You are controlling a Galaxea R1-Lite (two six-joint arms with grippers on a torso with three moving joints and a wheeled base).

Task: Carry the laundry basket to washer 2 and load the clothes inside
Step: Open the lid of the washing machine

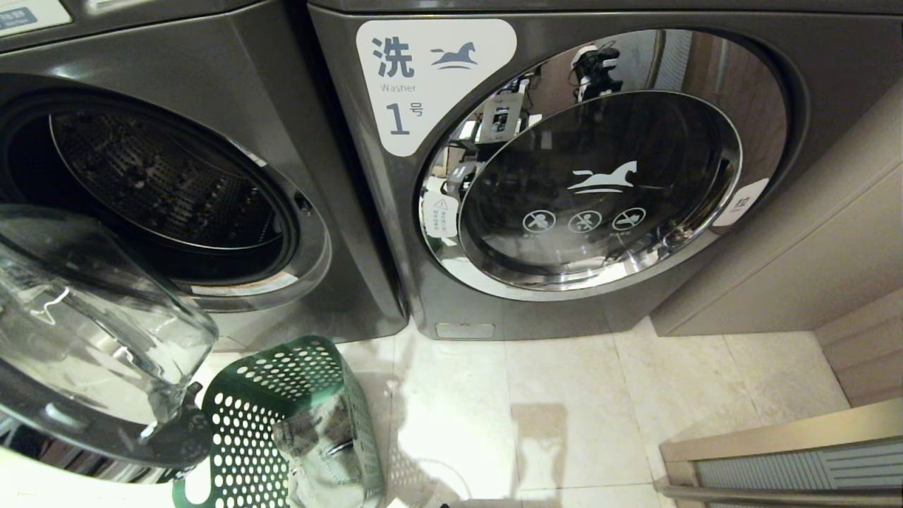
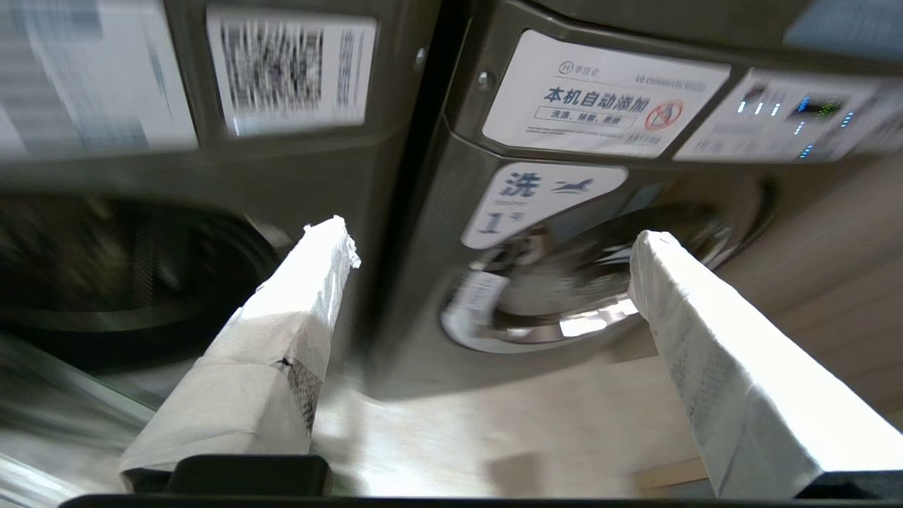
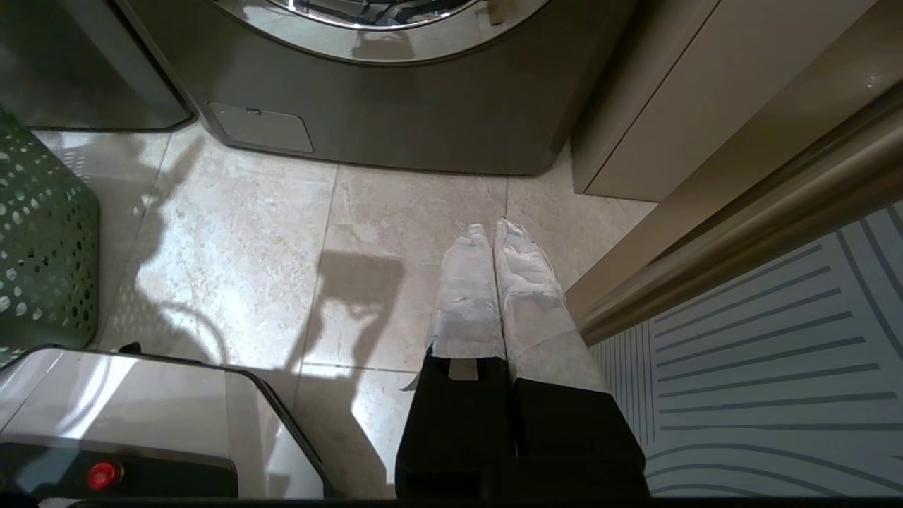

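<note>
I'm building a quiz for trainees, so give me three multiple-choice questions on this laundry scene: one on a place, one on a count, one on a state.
1. Where is the dark green perforated plastic laundry basket?
A) on the tiled floor
B) inside a drum
C) atop a washer

2. How many dark grey front-load washer doors stand open?
A) none
B) one
C) two

3. The left end effector is:
A) shut on denim
B) open and empty
C) shut on the basket

Answers:
1 A, it sits on the tiles before the washers.
2 B, only the left washer shows its drum; washer 1 is closed.
3 B, its white-wrapped fingers stand apart with nothing between them.
</note>
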